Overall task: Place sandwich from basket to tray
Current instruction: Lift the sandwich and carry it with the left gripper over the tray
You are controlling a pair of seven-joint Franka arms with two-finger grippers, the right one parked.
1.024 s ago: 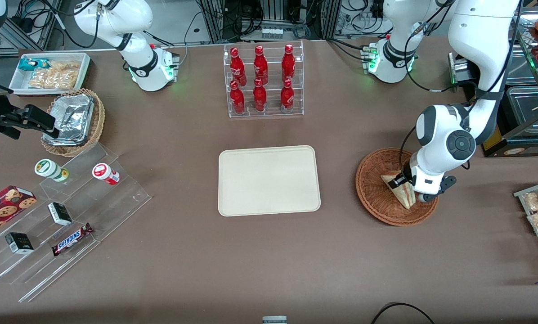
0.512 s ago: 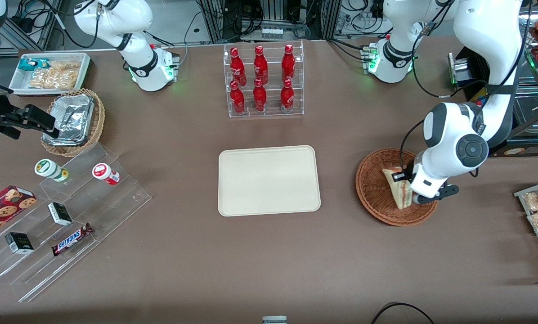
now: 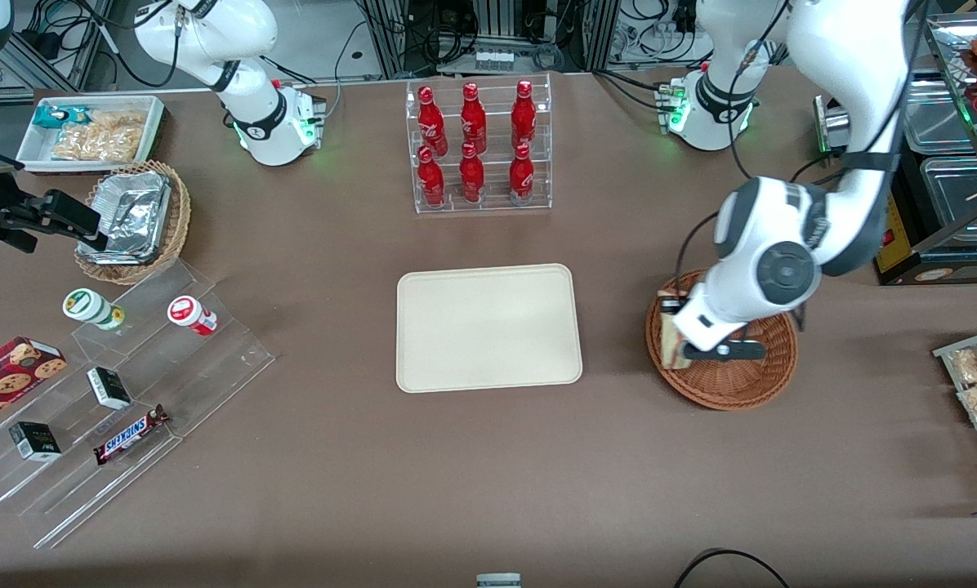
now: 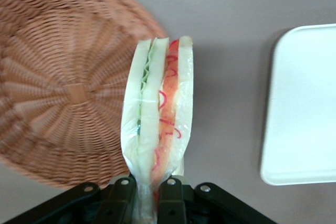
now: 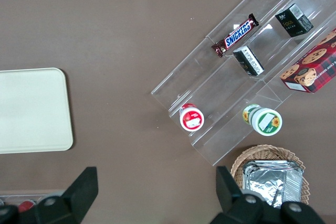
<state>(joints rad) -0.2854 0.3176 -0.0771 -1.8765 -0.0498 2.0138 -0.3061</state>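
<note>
Sandwich [image 4: 157, 124] first: it hangs pinched between the fingers of the left arm's gripper [image 4: 145, 195], lifted clear of the basket [image 3: 750, 380] and held above the rim of it that lies nearest the tray [image 3: 488, 327]. Taking the basket as the mark, the tray sits well apart from it toward the parked arm's end of the table, with bare brown tabletop between the two, so the carry ahead looks to be a plain sideways run along that line, then a lowering. The sandwich's long axis runs straight out from the fingertips [image 4: 169, 199], edge-on to the wrist camera, its broad end away from the jaws, and the grip falls at its narrowing end only; I judge the free end may sag or swing during travel, since the clear wrap looks slack. Front view gives the layout: gripper over the basket's rim, tray flat and bare, a bottle rack [image 3: 479, 147] farther from the camera than the tray and off the path. It hides the grip itself, the wrist housing covering the fingers. Wrist view supplies what is missing: both black fingers pressed onto the wrapped bread, the green and red layers showing, the basket's woven floor with nothing in it, and one rounded corner of the tray already in sight beside the sandwich
</note>
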